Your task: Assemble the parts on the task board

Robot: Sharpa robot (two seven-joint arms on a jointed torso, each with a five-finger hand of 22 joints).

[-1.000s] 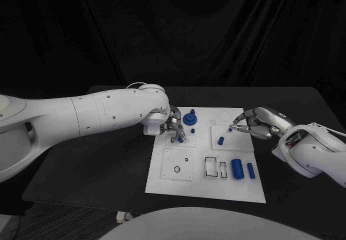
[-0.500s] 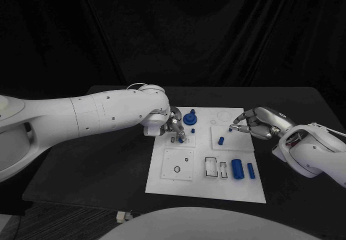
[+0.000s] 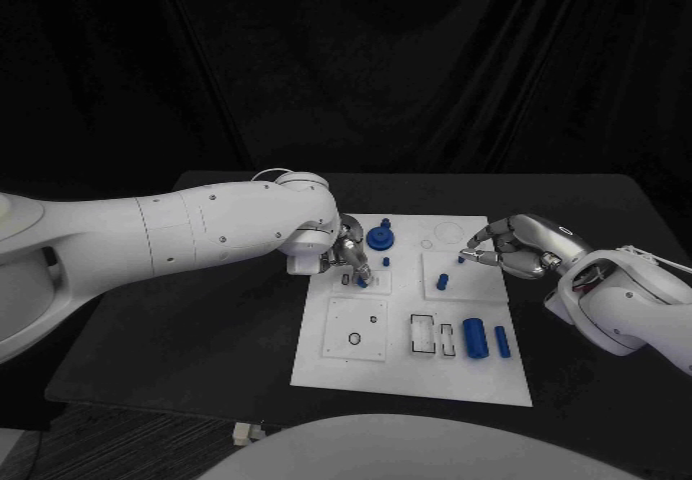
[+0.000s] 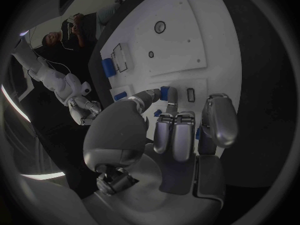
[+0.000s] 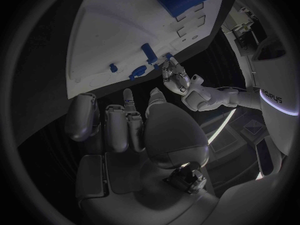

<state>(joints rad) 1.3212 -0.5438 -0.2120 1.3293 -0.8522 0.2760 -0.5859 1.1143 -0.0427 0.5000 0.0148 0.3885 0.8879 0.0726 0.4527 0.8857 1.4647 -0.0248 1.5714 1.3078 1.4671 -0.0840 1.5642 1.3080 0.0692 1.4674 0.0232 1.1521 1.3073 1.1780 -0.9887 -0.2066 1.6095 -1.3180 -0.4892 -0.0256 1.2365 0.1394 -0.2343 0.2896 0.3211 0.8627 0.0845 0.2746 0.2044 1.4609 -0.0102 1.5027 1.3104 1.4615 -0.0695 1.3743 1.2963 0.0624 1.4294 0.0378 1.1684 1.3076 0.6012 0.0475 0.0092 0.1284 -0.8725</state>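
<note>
Head view overhead, wrist views close, sharing task board.

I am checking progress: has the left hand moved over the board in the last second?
Barely: the left hand stays at the task board, its fingers beside the same small blue part.

Robot body: two white arms, silver hands.
Left arm glossy with small dark screws; right hand metallic, segmented fingers.
</note>
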